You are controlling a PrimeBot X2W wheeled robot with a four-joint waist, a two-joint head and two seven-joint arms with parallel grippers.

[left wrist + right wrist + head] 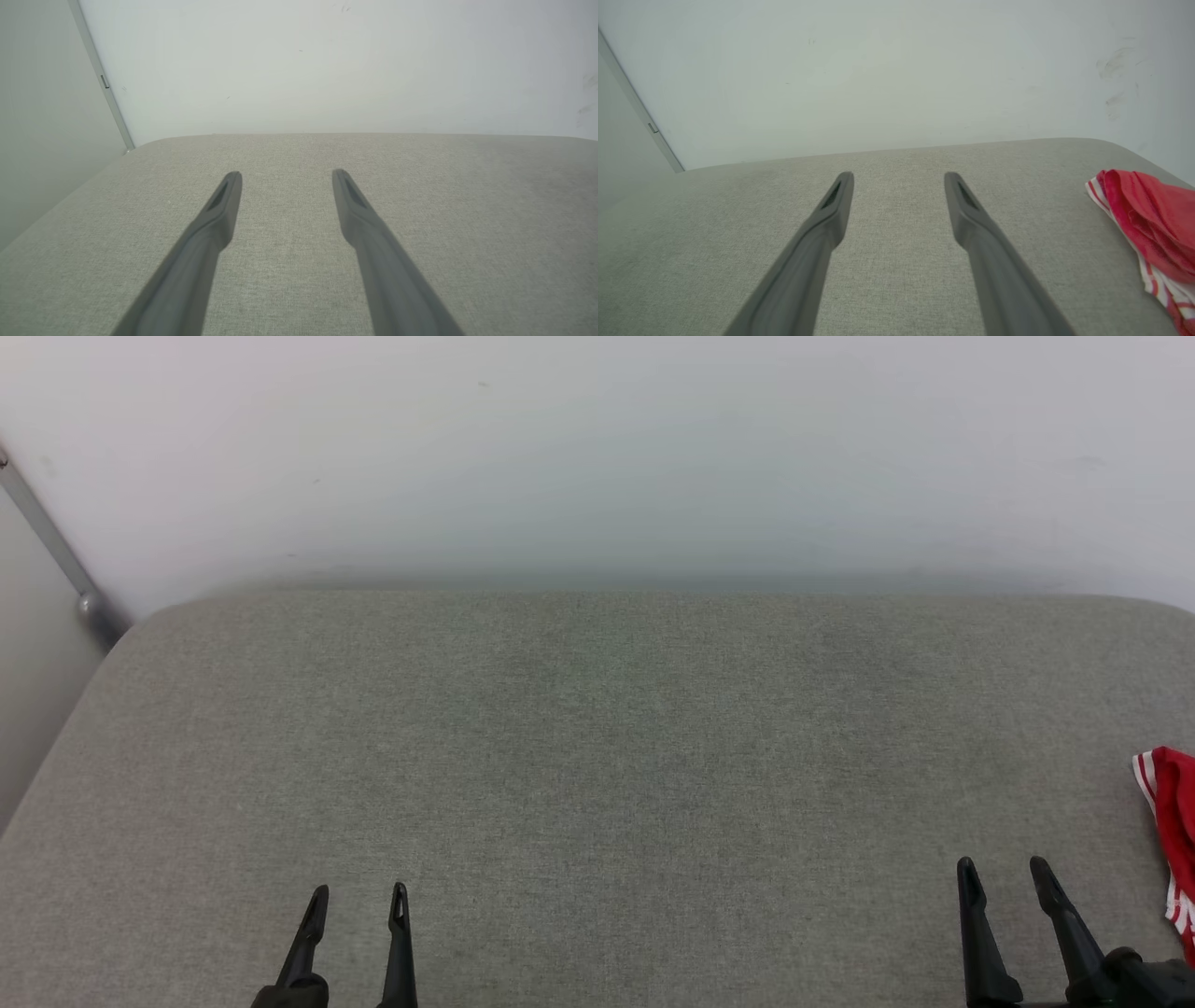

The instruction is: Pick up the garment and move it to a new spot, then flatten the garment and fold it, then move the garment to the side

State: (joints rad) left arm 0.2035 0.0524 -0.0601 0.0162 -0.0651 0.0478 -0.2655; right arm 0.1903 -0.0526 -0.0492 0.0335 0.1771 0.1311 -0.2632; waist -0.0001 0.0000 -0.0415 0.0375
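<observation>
Lying bunched up, the garment [1174, 821] rests on the right edge of the pad [597, 728], a grey woven surface with rounded corners. Its visible part is red cloth with red-and-white striped trim, and the rest is cut off by the edge of the head view. In the right wrist view the garment [1148, 224] shows loose folds, with the striped trim touching the pad. The right gripper [1004, 866] stands over the near right part of the pad, near the garment but apart from it. It is released: its two fingers are spread and bare pad fabric shows between them. The left gripper [359, 890] stands over the near edge of the pad, left of centre and well apart from the garment. It is also released, with its fingers spread over bare fabric. A pale wall [597, 457] rises behind the far edge of the pad. A slanted metal rail [56, 551] meets the wall beside the pad's far left corner.
</observation>
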